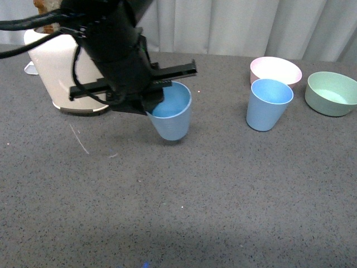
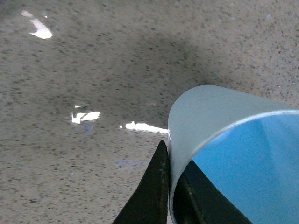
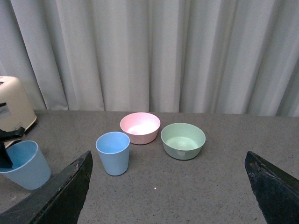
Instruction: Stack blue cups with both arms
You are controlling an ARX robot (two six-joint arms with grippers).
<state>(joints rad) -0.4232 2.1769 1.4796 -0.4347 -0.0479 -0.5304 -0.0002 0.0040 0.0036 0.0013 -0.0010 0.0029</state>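
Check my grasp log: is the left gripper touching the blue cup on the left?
Touching. The left wrist view shows the left gripper with fingers pressed against both sides of the wall of the blue cup.

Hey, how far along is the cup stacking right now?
Early on. Done: the left gripper is shut on the rim of the held blue cup, one of its fingers outside the wall. In hand: that cup sits tilted in the grasp. Left: the second blue cup stands alone before the pink bowl, unstacked, and the right gripper is open and empty.
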